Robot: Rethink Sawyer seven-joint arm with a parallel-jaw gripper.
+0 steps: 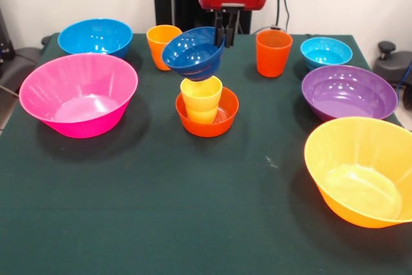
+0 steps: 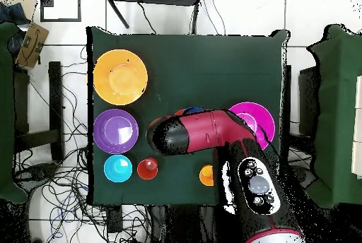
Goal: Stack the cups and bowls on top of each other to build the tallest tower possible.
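Note:
My gripper point(image 1: 223, 38) is shut on the rim of the dark blue bowl point(image 1: 192, 53) and holds it tilted in the air. It hangs just above the yellow cup point(image 1: 201, 98), which stands upright inside the small orange-red bowl point(image 1: 207, 123) at mid-table. I cannot tell whether the blue bowl touches the cup. The light orange cup point(image 1: 161, 46) and the red-orange cup point(image 1: 273, 53) stand behind. The cyan bowl point(image 1: 326, 51) sits at the back right. In the overhead view the arm point(image 2: 205, 134) hides the gripper and the stack; only a sliver of the dark blue bowl point(image 2: 192, 111) shows.
A medium blue bowl point(image 1: 95, 37) sits at the back left and a large pink bowl point(image 1: 78, 93) in front of it. A purple bowl point(image 1: 348, 91) and a large yellow-orange bowl point(image 1: 364, 170) sit on the right. The dark green table point(image 1: 193, 210) spreads in front.

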